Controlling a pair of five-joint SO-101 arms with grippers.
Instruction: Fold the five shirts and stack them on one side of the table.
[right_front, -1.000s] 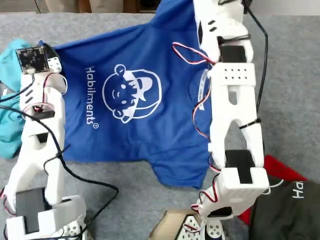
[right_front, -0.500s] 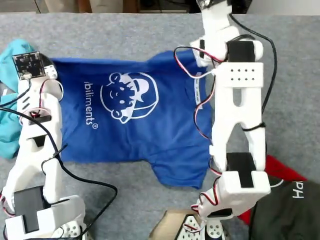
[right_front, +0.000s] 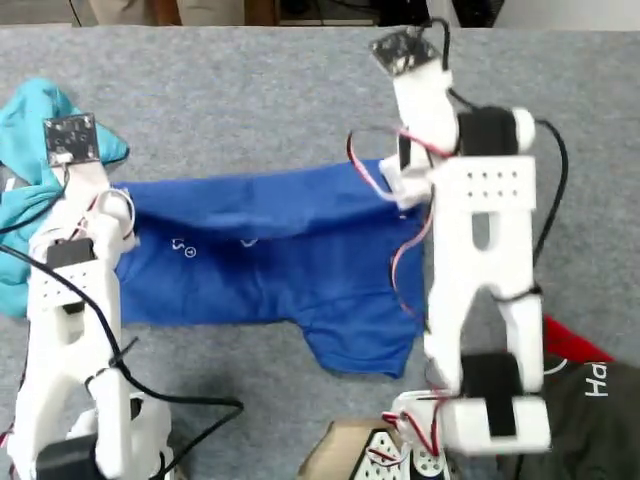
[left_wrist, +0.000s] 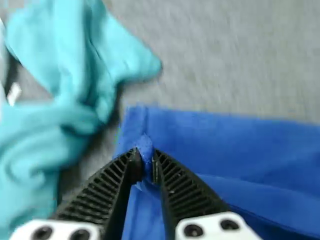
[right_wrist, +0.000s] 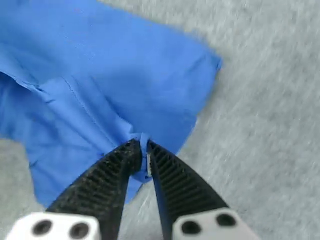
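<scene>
Blue shirt (right_front: 270, 260) across the middle of the grey tabletop (right_front: 250, 90), being doubled over on itself. Fold line along its 12 o'clock side, upper layer still held up and coming down over the lower one, white print almost wholly covered. One sleeve sticking out flat toward 5 o'clock.

Left gripper (left_wrist: 144, 162) at the shirt's 9 o'clock end. Black ribbed fingers (left_wrist: 110, 190) drawn narrow, pinching a small peak of blue cloth right at the corner of the fold.

Right gripper (right_wrist: 141, 150) at the shirt's 3 o'clock end, tucked under its own white arm in the high view. Fingers (right_wrist: 105, 180) likewise drawn narrow, nipping a little ridge of blue fabric close to a seam. Bare grey tabletop just past the cloth's edge.

Teal shirt (right_front: 25, 200) crumpled in a heap at the tabletop's 9 o'clock edge, just beside the blue corner held by the left gripper. Strip of grey visible between the two in the left wrist view.

Red cloth (right_front: 570, 345) and dark shirt (right_front: 580, 420) bunched at 4 to 5 o'clock, the dark one lying over part of the red, both close against the right arm's base.

Brown cardboard flap (right_front: 340, 450) at 6 o'clock, beside that same base. Cannot tell whether it belongs to a box or holds anything.
</scene>
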